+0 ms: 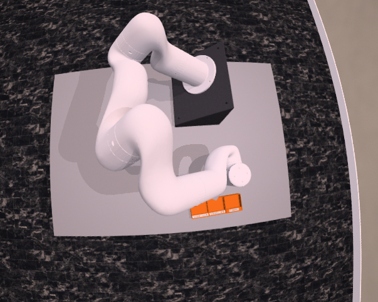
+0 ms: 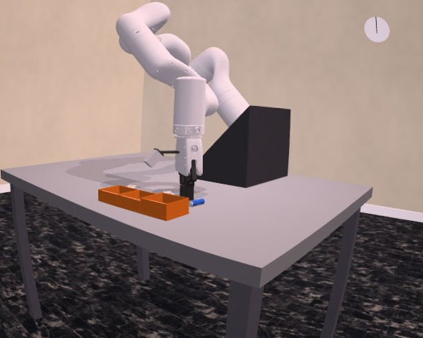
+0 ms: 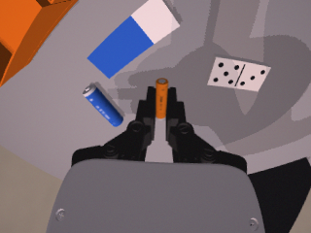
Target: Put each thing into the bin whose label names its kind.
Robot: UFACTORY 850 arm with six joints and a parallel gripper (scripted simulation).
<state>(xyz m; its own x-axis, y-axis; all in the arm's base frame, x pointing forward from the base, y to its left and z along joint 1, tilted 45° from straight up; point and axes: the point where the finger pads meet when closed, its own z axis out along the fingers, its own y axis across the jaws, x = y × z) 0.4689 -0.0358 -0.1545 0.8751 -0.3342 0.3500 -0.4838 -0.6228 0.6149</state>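
My gripper (image 3: 161, 99) is down at the table and shut on a small orange battery (image 3: 161, 95), which lies lengthwise between the fingertips. A blue battery (image 3: 103, 105) lies just left of the fingers. A blue and white eraser (image 3: 134, 35) lies beyond it, and a white domino (image 3: 239, 74) lies to the right. The orange row of three labelled bins (image 3: 29, 7) is at the upper left. In the exterior view the gripper (image 2: 186, 191) stands right behind the bins (image 2: 143, 201), with the blue battery (image 2: 196, 202) at their right end. From above, the arm hides the gripper and the loose things, and only the bins (image 1: 216, 205) show.
A large black wedge block (image 2: 251, 145) carries the arm's base behind the gripper; it also shows from above (image 1: 202, 88). Two small pale things (image 2: 166, 191) sit by the bins' far side; I cannot tell what they are. The table's front edge is close to the bins.
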